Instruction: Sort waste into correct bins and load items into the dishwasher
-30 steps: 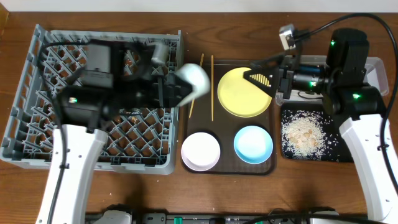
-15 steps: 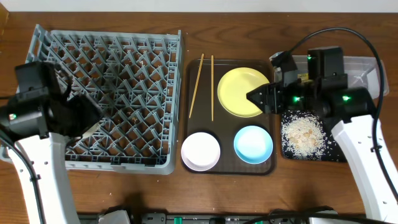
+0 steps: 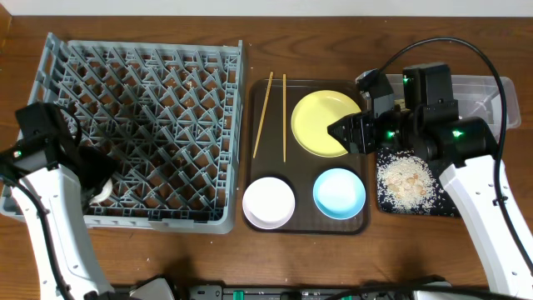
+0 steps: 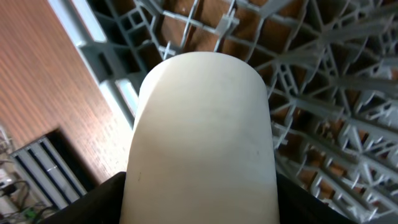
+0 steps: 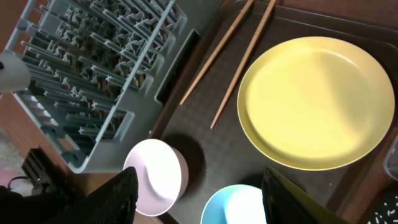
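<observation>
My left gripper (image 3: 98,193) is shut on a white cup (image 4: 202,130) and holds it over the front left corner of the grey dish rack (image 3: 141,92). My right gripper (image 3: 346,133) is open and empty, above the right edge of the yellow plate (image 3: 321,125). The right wrist view shows the yellow plate (image 5: 317,102), two chopsticks (image 5: 233,62), the pink bowl (image 5: 155,183) and the blue bowl (image 5: 239,208) between my open fingers (image 5: 199,186). Rice scraps (image 3: 406,179) lie in the black tray (image 3: 445,204). The napkin and wrapper are not visible.
The plate, the chopsticks (image 3: 273,112), the pink bowl (image 3: 268,202) and the blue bowl (image 3: 339,193) sit on a dark brown serving tray (image 3: 305,164) between rack and bins. A clear tub (image 3: 487,96) stands behind the black tray, partly hidden by my right arm.
My left arm has swung from the rack's right side to its front left corner, still holding the white cup. My right gripper has shifted slightly down beside the plate.
</observation>
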`<state>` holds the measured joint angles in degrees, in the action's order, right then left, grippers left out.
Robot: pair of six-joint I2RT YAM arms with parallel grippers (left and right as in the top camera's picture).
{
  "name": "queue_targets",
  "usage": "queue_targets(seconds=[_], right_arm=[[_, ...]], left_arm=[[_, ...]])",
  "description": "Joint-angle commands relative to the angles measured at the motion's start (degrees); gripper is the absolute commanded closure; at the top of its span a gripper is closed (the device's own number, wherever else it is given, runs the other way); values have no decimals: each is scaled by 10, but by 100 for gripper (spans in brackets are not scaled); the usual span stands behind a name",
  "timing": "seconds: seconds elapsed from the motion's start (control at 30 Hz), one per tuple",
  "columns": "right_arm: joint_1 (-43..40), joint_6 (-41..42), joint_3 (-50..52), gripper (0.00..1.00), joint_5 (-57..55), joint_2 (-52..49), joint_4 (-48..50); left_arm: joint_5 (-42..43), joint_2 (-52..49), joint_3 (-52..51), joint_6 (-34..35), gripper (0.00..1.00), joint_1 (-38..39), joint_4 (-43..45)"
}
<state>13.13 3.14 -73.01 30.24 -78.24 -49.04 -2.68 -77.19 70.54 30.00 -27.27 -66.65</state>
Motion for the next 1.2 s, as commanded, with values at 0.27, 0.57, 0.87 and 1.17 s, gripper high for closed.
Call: queue_targets(seconds=[0.27, 0.57, 0.87, 1.17], right_arm=[[3, -11, -4, 38, -2, 10, -15], [3, -11, -4, 39, -2, 10, -20], [35, 66, -4, 42, -100, 7, 14], [54, 267, -4, 38, -304, -14, -22]], left_arm=[[65, -61, 0, 10, 21, -4, -1], [76, -55, 10, 2, 19, -3, -3], [350, 51, 45, -219, 19, 95, 61], [135, 35, 44, -244, 19, 377, 183]])
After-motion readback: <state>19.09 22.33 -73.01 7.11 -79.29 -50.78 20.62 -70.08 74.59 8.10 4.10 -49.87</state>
